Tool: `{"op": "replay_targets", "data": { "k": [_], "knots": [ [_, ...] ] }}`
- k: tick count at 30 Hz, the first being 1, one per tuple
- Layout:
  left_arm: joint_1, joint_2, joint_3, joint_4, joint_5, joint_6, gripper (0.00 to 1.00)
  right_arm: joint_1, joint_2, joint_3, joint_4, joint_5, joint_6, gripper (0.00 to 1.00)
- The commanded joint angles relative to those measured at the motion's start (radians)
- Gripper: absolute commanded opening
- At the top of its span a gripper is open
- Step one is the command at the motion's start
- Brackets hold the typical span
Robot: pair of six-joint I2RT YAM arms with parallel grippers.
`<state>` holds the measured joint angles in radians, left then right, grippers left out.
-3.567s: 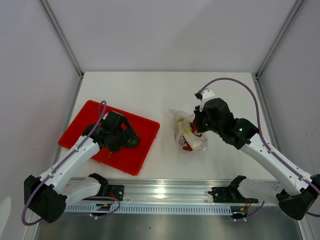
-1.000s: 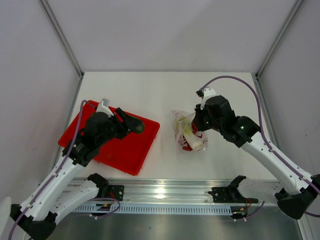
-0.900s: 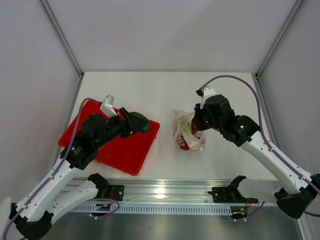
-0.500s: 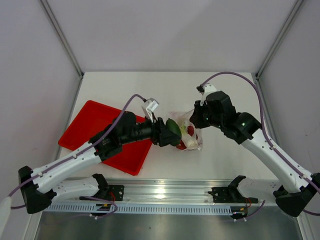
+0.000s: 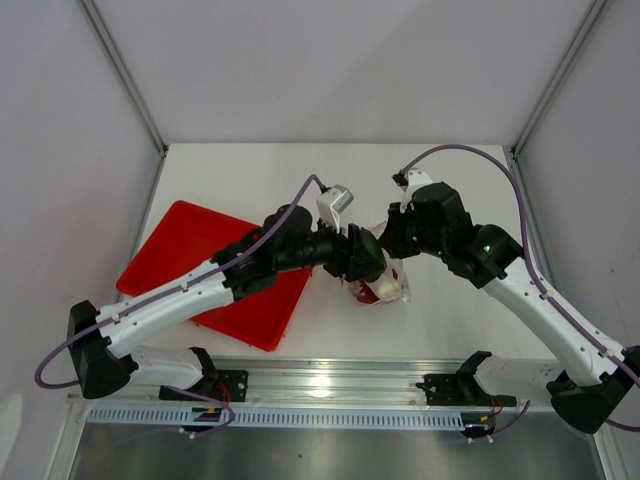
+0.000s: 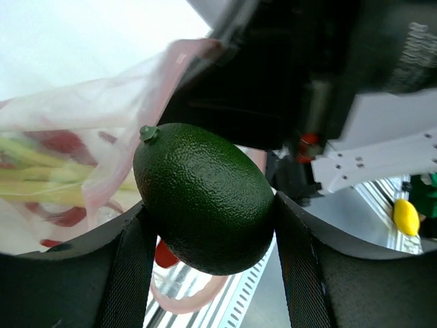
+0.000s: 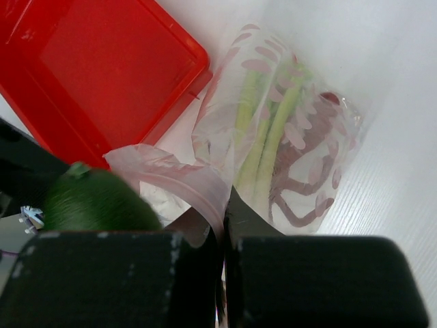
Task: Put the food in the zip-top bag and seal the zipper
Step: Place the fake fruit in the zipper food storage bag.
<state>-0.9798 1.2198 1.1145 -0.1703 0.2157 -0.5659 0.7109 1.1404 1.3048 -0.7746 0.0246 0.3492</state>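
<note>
My left gripper (image 5: 366, 254) is shut on the dark-green oval fruit (image 6: 205, 195) and holds it at the open mouth of the zip-top bag (image 7: 293, 130). In the top view the fruit (image 5: 368, 247) hangs just above the bag (image 5: 392, 287). The bag's mouth edge is pinched and held up by my shut right gripper (image 7: 226, 205), with the pink zipper (image 7: 194, 186) curling left of its fingers. Inside the bag lie the leek (image 7: 263, 140) and the red lobster (image 7: 311, 181). The fruit (image 7: 95, 201) shows beside the mouth in the right wrist view.
The red tray (image 5: 172, 238) lies at the left, under my left arm, with nothing visible on it. An aluminium rail (image 5: 320, 385) runs along the near edge. A small yellow object (image 6: 406, 216) shows far off in the left wrist view.
My left arm has carried the fruit from above the tray rightward to the bag's mouth. The right gripper has stayed shut on the bag's edge and barely shifted.
</note>
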Motion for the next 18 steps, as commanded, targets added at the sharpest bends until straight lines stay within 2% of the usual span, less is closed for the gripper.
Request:
{"op": "replay_targets", "data": {
  "k": [1,5,7,11,14,15,17,18],
  "knots": [
    [-0.005,0.050,0.079,-0.080,-0.068,0.032,0.09,-0.004,-0.027,0.042,0.054,-0.011,0.022,0.00],
    [-0.029,0.075,0.107,-0.098,-0.114,0.060,0.10,-0.004,-0.024,0.047,0.054,-0.012,0.022,0.00],
    [-0.045,0.083,0.126,-0.123,-0.159,0.067,0.16,-0.004,-0.031,0.048,0.060,-0.011,0.024,0.00],
    [-0.071,0.089,0.143,-0.185,-0.310,0.093,0.22,-0.007,-0.031,0.057,0.055,-0.041,0.024,0.00],
    [-0.085,0.110,0.169,-0.228,-0.377,0.095,0.33,-0.008,-0.034,0.053,0.054,-0.040,0.024,0.00],
    [-0.089,0.116,0.192,-0.260,-0.387,0.095,0.42,-0.010,-0.031,0.051,0.054,-0.041,0.024,0.00],
    [-0.097,0.136,0.206,-0.290,-0.413,0.095,0.47,-0.010,-0.031,0.053,0.048,-0.045,0.027,0.00],
    [-0.106,0.144,0.229,-0.319,-0.441,0.097,0.54,-0.010,-0.031,0.051,0.046,-0.042,0.028,0.00]
  ]
}}
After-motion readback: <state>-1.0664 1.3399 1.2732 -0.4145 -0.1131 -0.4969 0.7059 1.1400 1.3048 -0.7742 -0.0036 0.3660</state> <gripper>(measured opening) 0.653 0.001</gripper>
